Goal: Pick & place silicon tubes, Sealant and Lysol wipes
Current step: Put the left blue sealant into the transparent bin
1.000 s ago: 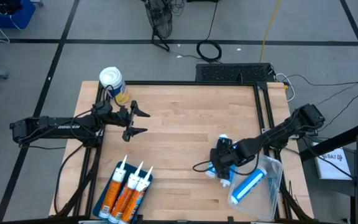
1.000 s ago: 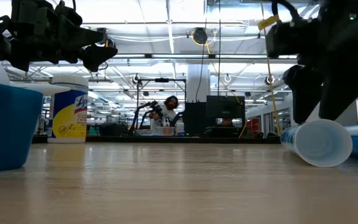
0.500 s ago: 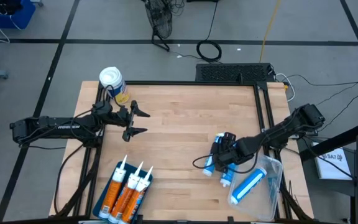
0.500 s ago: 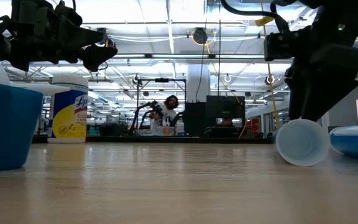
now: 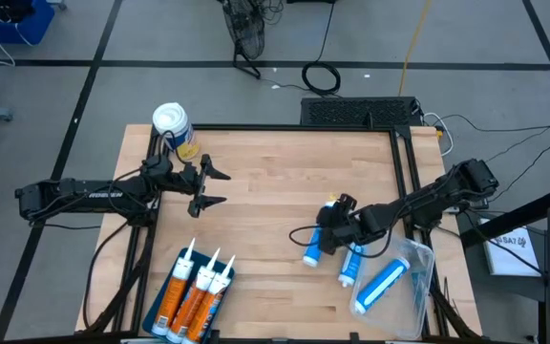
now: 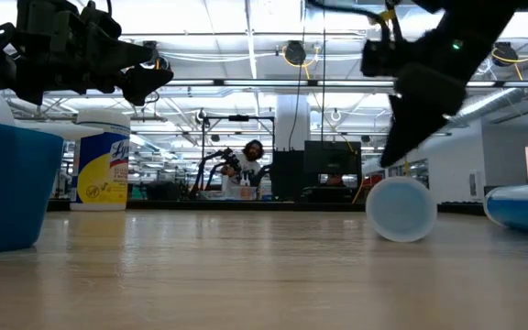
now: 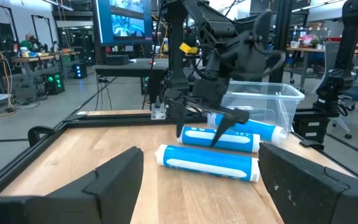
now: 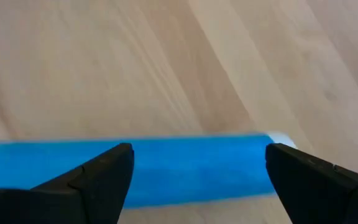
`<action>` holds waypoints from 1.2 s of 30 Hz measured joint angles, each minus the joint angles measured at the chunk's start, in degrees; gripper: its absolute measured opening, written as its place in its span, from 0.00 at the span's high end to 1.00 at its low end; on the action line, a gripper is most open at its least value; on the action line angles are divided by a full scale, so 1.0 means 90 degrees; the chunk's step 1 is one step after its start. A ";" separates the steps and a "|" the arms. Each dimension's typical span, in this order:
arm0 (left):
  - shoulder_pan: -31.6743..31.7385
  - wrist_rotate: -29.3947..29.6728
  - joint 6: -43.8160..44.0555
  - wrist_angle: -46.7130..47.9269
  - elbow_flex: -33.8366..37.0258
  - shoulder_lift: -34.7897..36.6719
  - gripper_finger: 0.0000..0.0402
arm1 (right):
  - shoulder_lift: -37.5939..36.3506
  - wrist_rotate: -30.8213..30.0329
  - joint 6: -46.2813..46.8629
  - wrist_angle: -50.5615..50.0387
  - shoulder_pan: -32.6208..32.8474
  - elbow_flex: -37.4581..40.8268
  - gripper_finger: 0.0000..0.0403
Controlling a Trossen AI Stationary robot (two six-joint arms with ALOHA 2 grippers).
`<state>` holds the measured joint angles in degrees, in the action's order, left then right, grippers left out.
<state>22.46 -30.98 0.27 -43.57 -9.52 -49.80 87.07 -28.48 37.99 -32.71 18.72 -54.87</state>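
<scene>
Two blue-and-white tubes lie on their sides on the table, one nearer the middle and one beside the clear bin, which holds a third. My right gripper is open above the nearer tube, clear of it in the low view. In its wrist view the tube lies across, below the open fingers. My left gripper is open and empty, hovering at the far left. The Lysol wipes stand upright at the far left corner.
A blue tray at the near left holds three orange-and-white sealant tubes. The table's middle is bare wood. Black frame rails run along the table's right edge. A person sits in the room far behind the table.
My right gripper has risen and gone toward the table's left and far edge. The blue tube under it has rolled along the table toward the left edge, away from the second tube and the bin. My left arm has kept still.
</scene>
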 joint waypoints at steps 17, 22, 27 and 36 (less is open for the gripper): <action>-0.0002 0.0001 0.0001 0.0000 0.0000 0.0000 0.23 | 0.0826 0.3000 -0.0621 0.4555 0.0946 0.0005 0.16; 0.0002 0.0004 0.0001 -0.0005 0.0000 -0.0002 0.23 | 0.1827 0.2957 -0.0615 0.4866 0.1344 -0.0261 0.16; 0.0000 0.0002 0.0001 -0.0002 0.0000 -0.0002 0.23 | 0.2330 0.2205 -0.0467 0.3670 0.1587 -0.0951 0.16; 0.0001 0.0001 0.0001 -0.0030 0.0000 0.0000 0.23 | 0.2394 0.0287 0.0280 0.0874 0.1827 -0.1786 0.16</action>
<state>22.47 -30.97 0.28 -43.85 -9.52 -49.80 108.61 -25.90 40.51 -24.84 35.16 -70.95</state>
